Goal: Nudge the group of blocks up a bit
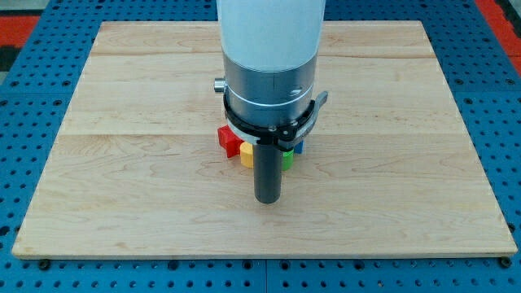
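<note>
A tight group of blocks sits near the board's middle, mostly hidden behind the arm. A red block (229,139) shows at the group's left, its shape partly hidden. A yellow block (247,154) lies just right of and below it. A green block (287,157) peeks out right of the rod, and a blue block (298,147) shows above the green one. My tip (268,199) rests on the board just below the group, beneath the yellow and green blocks. I cannot tell whether the rod touches them.
The wooden board (122,187) lies on a blue perforated table (32,49). The arm's white and grey body (270,57) covers the board's top centre and hides part of the group.
</note>
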Controlling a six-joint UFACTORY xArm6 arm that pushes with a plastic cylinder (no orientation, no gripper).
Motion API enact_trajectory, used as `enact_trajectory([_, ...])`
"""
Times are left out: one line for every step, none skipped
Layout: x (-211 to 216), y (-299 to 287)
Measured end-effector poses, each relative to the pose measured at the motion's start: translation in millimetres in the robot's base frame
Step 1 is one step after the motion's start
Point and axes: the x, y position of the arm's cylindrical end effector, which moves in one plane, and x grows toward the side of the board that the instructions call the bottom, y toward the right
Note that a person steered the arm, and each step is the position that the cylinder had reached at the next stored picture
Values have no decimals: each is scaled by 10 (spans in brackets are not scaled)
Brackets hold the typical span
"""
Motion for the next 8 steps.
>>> enact_trajectory([0,-3])
enact_trajectory([0,-144])
enact_trajectory([-75,-273])
enact_trajectory([-134,-443])
enact_trajectory([-284,-251])
enact_trajectory([-363,-231])
enact_trajectory([-407,-32])
enact_trajectory([-450,212])
